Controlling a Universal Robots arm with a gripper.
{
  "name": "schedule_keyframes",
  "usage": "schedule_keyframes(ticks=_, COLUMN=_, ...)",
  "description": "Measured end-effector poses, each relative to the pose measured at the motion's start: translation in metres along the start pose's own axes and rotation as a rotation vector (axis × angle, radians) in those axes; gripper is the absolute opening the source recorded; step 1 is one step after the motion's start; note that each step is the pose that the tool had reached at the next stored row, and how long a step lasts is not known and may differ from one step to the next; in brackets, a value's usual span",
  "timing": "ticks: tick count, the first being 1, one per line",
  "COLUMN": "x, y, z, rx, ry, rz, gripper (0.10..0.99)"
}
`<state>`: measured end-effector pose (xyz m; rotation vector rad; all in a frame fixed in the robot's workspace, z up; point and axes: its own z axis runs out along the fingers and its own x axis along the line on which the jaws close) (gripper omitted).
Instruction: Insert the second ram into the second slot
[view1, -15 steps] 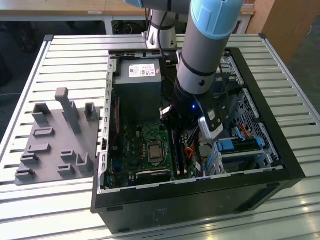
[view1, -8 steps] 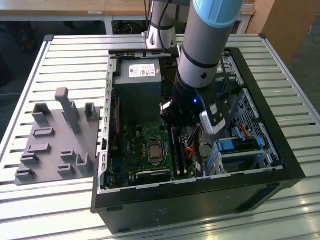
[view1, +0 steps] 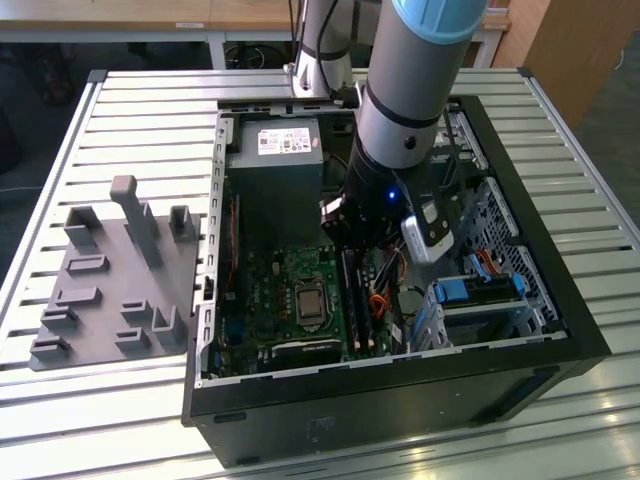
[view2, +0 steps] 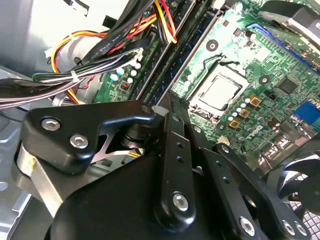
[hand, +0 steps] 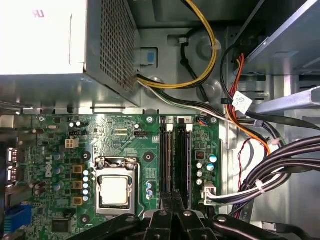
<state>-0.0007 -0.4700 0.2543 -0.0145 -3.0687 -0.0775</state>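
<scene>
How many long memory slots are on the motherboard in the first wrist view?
4, side by side: one pair next to the CPU socket, the other pair beyond it. The gripper hides one end.

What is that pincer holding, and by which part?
Nothing visible: the black metal pincer looks shut and empty above the long dark memory slots.

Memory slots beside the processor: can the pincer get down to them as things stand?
Probably yes. In the first wrist view the pincer hangs right over the memory slots, and the cable bundle lies off to one side, with nothing crossing the slots.
</scene>
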Motion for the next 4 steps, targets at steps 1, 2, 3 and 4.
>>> schedule_keyframes(ticks=1, x=0.0000, y=0.0000, z=0.0000, rx=0.000, ry=0.0002, rz=0.000, gripper=0.106)
schedule_keyframes(ticks=2, x=0.0000, y=0.0000, z=0.0000, rx=0.000, ry=0.0003, rz=0.000, gripper=0.106)
schedule_keyframes(ticks=3, x=0.0000, y=0.0000, z=-0.0001, rx=0.000, ry=0.0005, rz=0.000, gripper=0.106)
schedule_keyframes(ticks=4, x=0.0000, y=0.0000, z=-0.0001, rx=0.000, ry=0.0007, rz=0.000, gripper=0.106)
